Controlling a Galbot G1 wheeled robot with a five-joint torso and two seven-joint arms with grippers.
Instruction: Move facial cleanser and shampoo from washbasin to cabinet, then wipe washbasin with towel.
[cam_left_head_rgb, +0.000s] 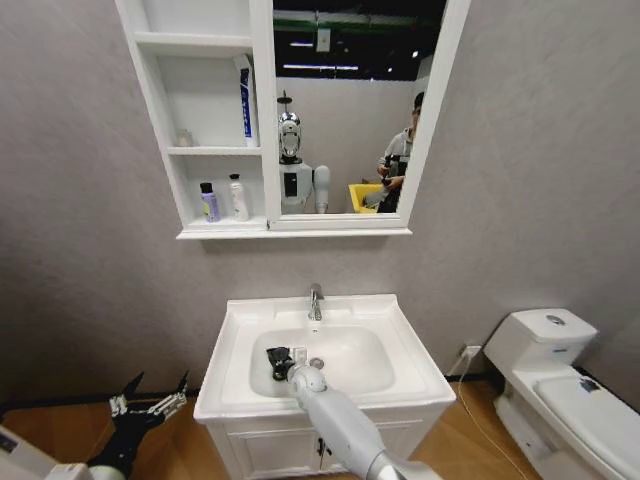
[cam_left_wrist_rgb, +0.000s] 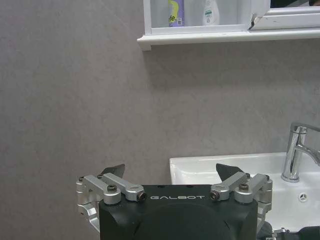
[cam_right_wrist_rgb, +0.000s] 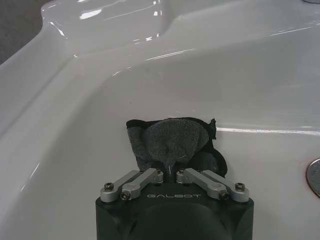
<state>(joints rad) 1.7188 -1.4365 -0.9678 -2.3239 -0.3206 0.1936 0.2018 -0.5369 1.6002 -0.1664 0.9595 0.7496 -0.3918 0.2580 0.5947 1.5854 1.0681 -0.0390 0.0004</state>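
In the washbasin (cam_left_head_rgb: 330, 330) bowl, toward its left wall, my right gripper (cam_right_wrist_rgb: 170, 172) has its jaws clenched on the towel (cam_right_wrist_rgb: 172, 140): soft, light, bunching (pinch the middle). Glazed slopes are slick; the tap (cam_left_head_rgb: 316, 301) crowds the back rim. The left gripper (cam_left_wrist_rgb: 172, 175) hangs spread beside the left edge.

A white toilet (cam_left_head_rgb: 560, 385) stands on wooden floor (cam_left_head_rgb: 470, 440) beside the vanity (cam_left_head_rgb: 300, 445).

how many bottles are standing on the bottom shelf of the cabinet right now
2. A purple-labelled bottle stands on the left of the cabinet's bottom shelf and a white bottle stands just to its right. Nothing appears hidden behind them.
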